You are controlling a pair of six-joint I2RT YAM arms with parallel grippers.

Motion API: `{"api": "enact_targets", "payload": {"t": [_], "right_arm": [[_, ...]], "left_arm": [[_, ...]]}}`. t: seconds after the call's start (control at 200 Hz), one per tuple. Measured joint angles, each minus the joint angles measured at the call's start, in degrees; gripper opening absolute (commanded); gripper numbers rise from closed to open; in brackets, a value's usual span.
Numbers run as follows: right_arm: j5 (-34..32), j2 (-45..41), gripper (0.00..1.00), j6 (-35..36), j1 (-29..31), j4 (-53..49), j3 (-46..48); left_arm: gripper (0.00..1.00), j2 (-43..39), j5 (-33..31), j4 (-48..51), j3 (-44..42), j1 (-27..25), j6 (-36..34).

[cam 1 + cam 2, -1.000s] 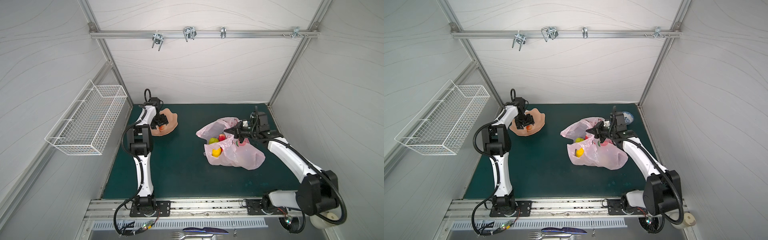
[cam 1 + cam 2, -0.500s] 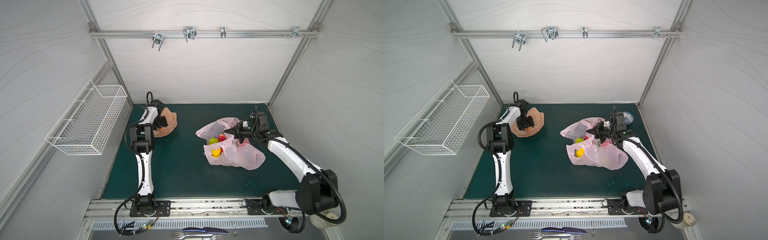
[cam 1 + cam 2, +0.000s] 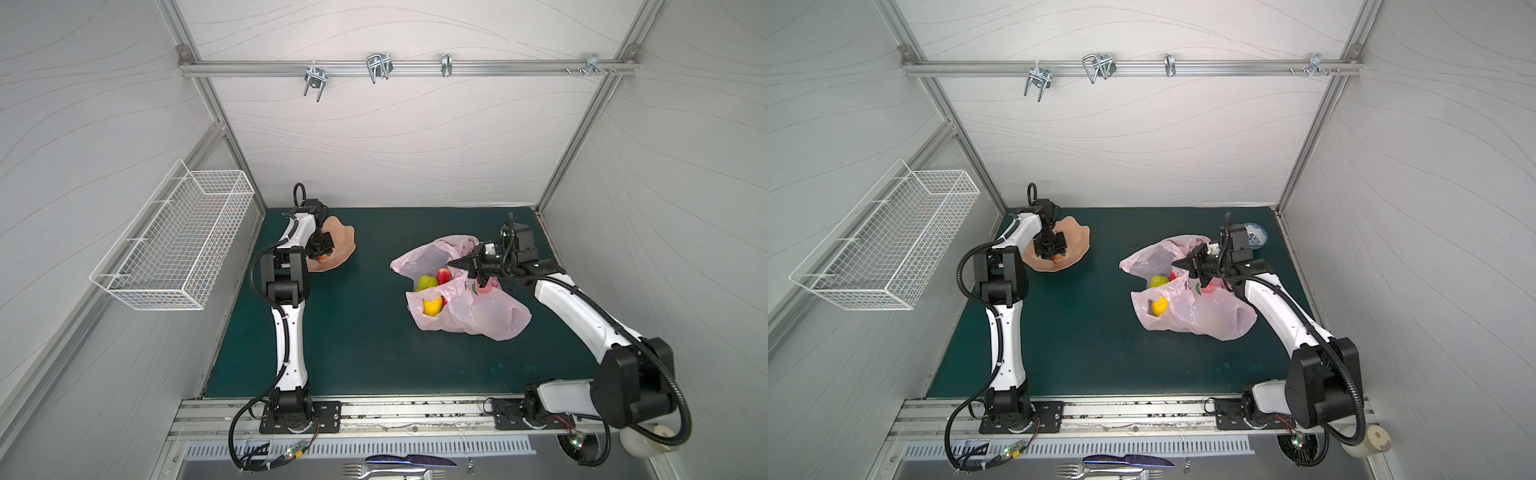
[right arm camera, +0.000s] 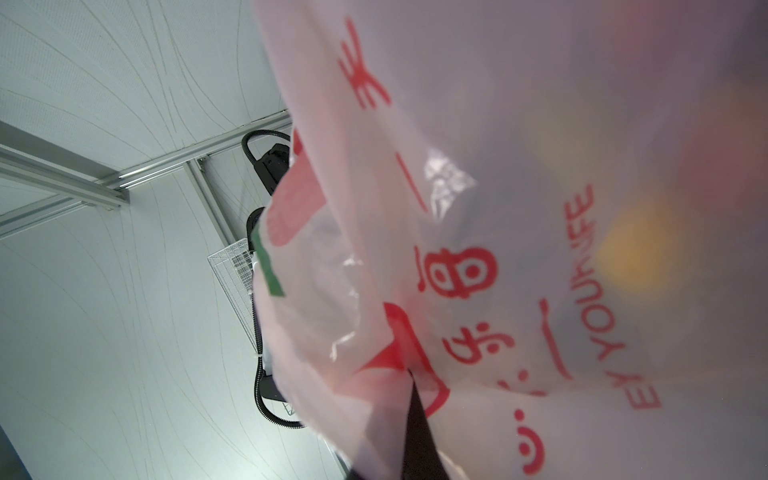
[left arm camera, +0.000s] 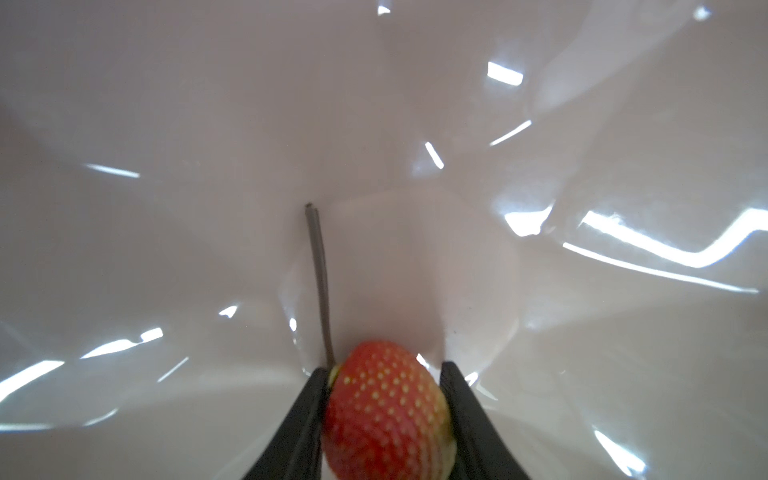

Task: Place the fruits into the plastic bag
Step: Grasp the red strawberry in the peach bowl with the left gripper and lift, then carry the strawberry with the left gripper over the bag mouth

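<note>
The left arm has drawn in over the peach-coloured scalloped dish (image 3: 344, 244) (image 3: 1079, 240). The left gripper (image 3: 322, 252) (image 3: 1052, 249) now sits lower inside it, with its jaws narrower than they were a second ago. The right arm has not shifted.

In the left wrist view the left gripper (image 5: 382, 370) has a red strawberry (image 5: 386, 411) between its two black fingers (image 5: 307, 415), which press against the fruit's opposite sides, so the jaws stand part-way closed on it. The strawberry's thin brownish stem (image 5: 318, 270) lies along the glossy floor of the dish (image 5: 208, 124). In both top views only a small orange-red patch of the strawberry (image 3: 322, 258) (image 3: 1057, 257) shows under the gripper.

The pale-pink plastic bag (image 3: 478, 316) (image 3: 1208, 316) lies on the dark green mat (image 3: 353, 332), well apart from the dish. The right gripper (image 3: 456, 263) (image 3: 1183, 263) is fully closed and pinches the bag's upper edge, holding the mouth up and open towards the dish. The right wrist view shows the film of the bag (image 4: 498, 166), printed with red characters, caught at the fingertip (image 4: 415, 415).

Inside the open mouth lie a yellow-green pear (image 3: 427, 282) (image 3: 1158, 281), a red fruit (image 3: 444, 274) (image 3: 1173, 274) and a yellow lemon (image 3: 432, 306) (image 3: 1160, 306).

In a top view a small blue-and-white bowl (image 3: 1254, 235) stands behind the right wrist, near the back corner.
</note>
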State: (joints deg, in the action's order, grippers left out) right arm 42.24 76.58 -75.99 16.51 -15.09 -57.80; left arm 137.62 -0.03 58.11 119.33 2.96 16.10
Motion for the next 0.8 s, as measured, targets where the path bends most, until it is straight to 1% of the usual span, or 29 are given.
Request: {"api": "enact_targets", "payload": {"t": [0.205, 0.45, 0.55, 0.65, 0.74, 0.8], "right_arm": [[0.0, 0.0, 0.00, 0.0, 0.0, 0.0, 0.0], [0.0, 0.0, 0.00, 0.0, 0.0, 0.0, 0.0], [0.0, 0.0, 0.00, 0.0, 0.0, 0.0, 0.0], [0.0, 0.0, 0.00, 0.0, 0.0, 0.0, 0.0], [0.0, 0.0, 0.00, 0.0, 0.0, 0.0, 0.0], [0.0, 0.0, 0.00, 0.0, 0.0, 0.0, 0.0]], "left_arm": [[0.33, -3.5, 0.5, 0.0, -2.7, 0.0, -0.1], [0.29, -13.4, 3.5, -0.4, -6.0, -0.1, -0.5], [0.29, -18.6, 5.4, -1.5, -9.9, -0.7, -0.5], [0.28, -23.9, 8.5, -3.5, -16.0, -1.4, -0.7], [0.27, -28.1, 11.1, -5.0, -21.9, -3.4, -1.5], [0.28, -31.0, 12.8, -6.7, -26.2, -5.4, -2.3]]}}
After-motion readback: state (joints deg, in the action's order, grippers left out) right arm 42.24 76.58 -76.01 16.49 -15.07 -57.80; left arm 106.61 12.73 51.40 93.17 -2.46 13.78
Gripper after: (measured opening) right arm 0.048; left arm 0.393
